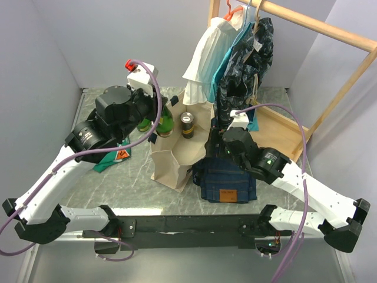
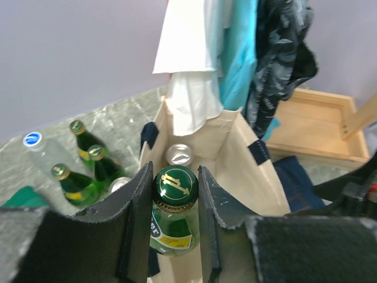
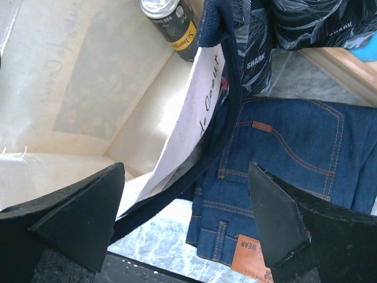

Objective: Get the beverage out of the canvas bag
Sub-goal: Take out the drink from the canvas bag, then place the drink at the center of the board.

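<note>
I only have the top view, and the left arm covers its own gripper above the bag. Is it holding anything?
Observer: Yes. The left wrist view shows the left gripper shut on a green bottle, just under its cap.
Operator: And the right gripper?
Observer: The right wrist view shows it open, its fingers either side of the bag wall and navy strap, gripping neither.
Operator: What stands behind the left arm?
Observer: Three more green bottles and a blue-capped clear bottle, on the table beside the bag.
</note>
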